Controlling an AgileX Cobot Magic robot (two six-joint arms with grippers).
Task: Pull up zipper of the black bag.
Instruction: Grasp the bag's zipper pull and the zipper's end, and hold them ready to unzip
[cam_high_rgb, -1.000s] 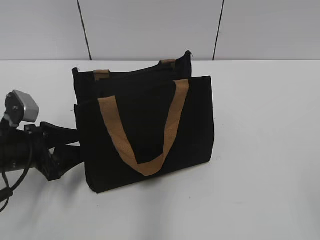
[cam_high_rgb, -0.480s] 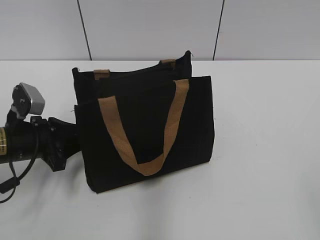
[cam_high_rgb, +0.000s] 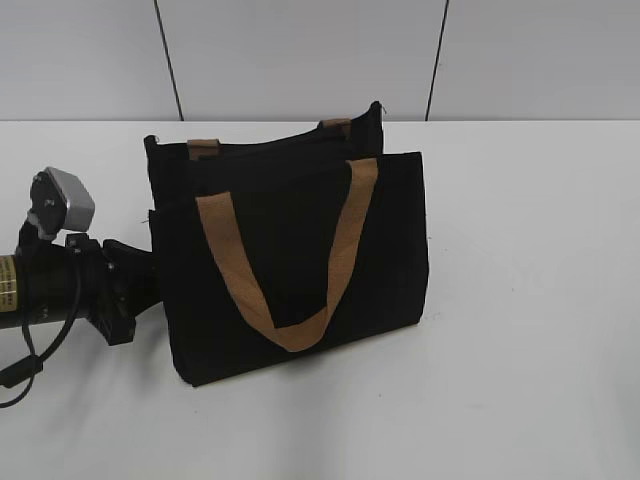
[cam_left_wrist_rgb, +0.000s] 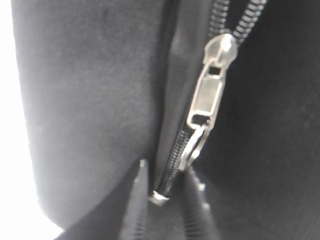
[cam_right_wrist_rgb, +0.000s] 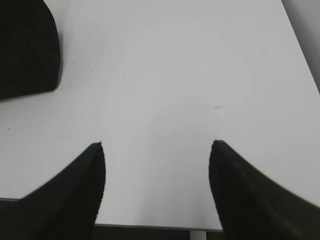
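boxy black fabric bag (cam_high_rgb: 290, 265) upright mid-surface | left gripper (cam_left_wrist_rgb: 165, 197) narrowly parted around small silver metal zipper (cam_left_wrist_rgb: 207, 100) end, aligning | right gripper (cam_right_wrist_rgb: 156, 150) spread wide, idle

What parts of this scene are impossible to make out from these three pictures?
- Exterior view: the zipper is out of sight on the black bag's left side; the left gripper is visible there.
- Left wrist view: the left gripper is blurred and cut by the bottom edge, so its grip is unclear.
- Right wrist view: the right gripper shows open over the white table; its arm is absent from the exterior view.
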